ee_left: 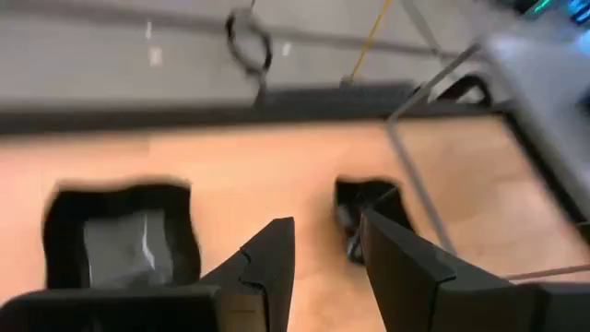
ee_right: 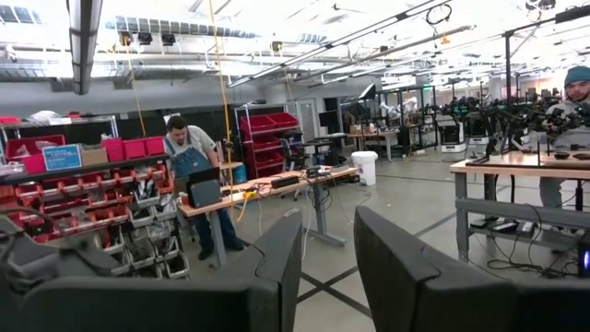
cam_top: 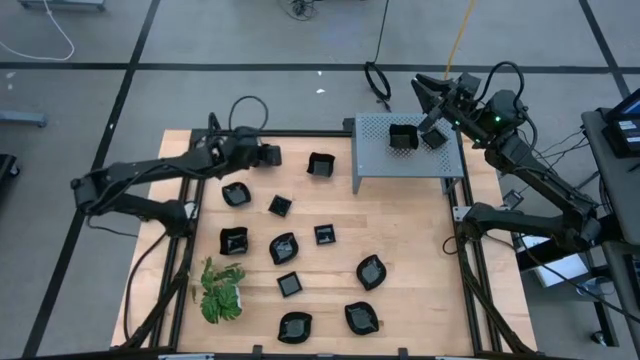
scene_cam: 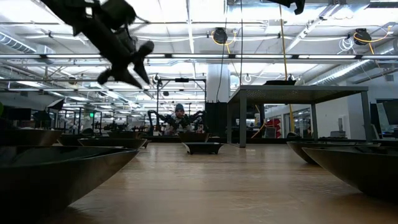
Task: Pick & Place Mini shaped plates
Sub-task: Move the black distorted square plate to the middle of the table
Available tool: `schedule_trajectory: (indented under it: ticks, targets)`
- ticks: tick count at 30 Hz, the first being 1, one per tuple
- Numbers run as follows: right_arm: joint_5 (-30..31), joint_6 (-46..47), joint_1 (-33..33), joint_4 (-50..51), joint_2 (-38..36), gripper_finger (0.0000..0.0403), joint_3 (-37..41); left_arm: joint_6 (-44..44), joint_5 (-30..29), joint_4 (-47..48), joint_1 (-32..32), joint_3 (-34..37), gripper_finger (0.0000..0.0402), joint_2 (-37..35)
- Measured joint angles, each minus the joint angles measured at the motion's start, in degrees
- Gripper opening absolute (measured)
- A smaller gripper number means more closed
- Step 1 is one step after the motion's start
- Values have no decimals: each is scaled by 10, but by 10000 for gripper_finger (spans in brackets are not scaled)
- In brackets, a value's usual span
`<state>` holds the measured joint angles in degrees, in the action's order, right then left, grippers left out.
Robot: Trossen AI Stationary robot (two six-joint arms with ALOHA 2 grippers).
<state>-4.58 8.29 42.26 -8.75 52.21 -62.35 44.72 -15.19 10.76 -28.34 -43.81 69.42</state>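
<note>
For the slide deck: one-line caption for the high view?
Left gripper open above table; two plates on the perforated box.

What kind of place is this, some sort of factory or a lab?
Most likely a robotics lab or workshop. Beyond the wooden table are workbenches, shelves of red parts bins and open ceiling piping, with people at work and what look like other robot arms.

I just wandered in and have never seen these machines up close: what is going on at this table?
Two robot arms are moving small black plates from the wooden table onto a grey perforated box. Two plates already sit on the box. The right gripper hangs above the box, fingers apart and empty. The left gripper hovers over the table's far side, open, with nothing in it, near a square plate. About ten plates lie on the table, beside a small plant.
</note>
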Motion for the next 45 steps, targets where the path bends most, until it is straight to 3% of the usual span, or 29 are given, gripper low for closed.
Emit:
schedule_trajectory:
  ticks: [5, 11, 22, 36, 39, 45]
  targets:
    - [0, 0, 0, 0, 0, 89, 0, 18, 51, 2, -33, 0, 129, 59]
    - [0, 0, 0, 0, 0, 89, 0, -28, 62, 1, -51, 0, 129, 110]
    - [0, 0, 0, 0, 0, 89, 0, -161, 6, -21, -58, 0, 129, 168]
    - [0, 0, 0, 4, 0, 89, 0, -177, -18, -20, -57, 0, 128, 250]
    - [0, 0, 0, 4, 0, 89, 0, -206, -26, -20, -56, 0, 108, 258]
    - [0, 0, 0, 4, 0, 89, 0, -248, -27, -17, -48, 0, 11, 252]
